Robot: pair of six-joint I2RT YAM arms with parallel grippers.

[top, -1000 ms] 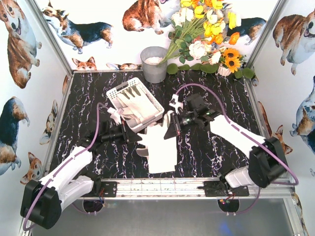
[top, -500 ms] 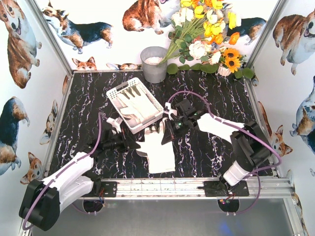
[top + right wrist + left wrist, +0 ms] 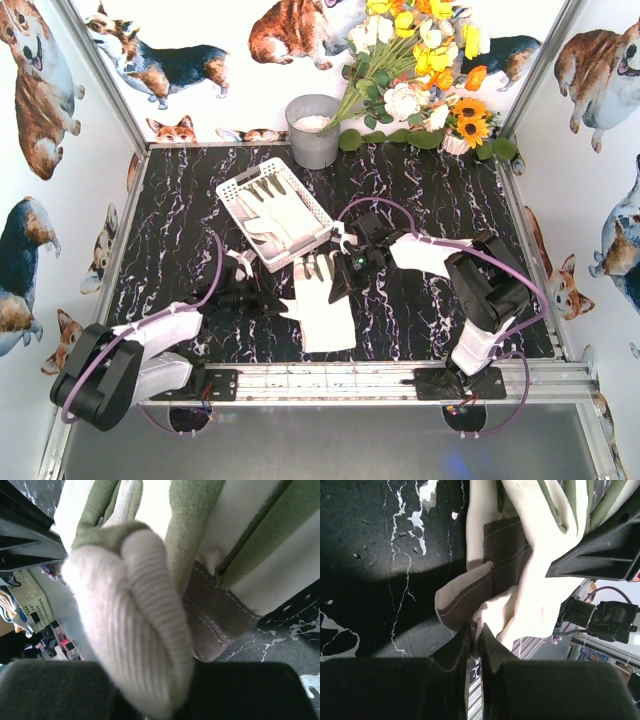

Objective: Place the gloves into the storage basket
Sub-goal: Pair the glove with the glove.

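Observation:
A cream-white glove with dark patches lies spread near the table's front, just in front of the white storage basket. My left gripper is shut on its left edge; in the left wrist view the jaws pinch a fold of the fabric. My right gripper is shut on the glove's far end, and the right wrist view shows a ribbed glove finger clamped between the dark pads. More gloves lie inside the basket.
A grey metal bucket stands at the back, behind the basket. A bunch of flowers fills the back right corner. Corgi-printed walls close in the black marbled table on three sides.
Both grippers have come nearer the front edge, still holding the glove. The right arm has folded back and the left arm has drawn in low.

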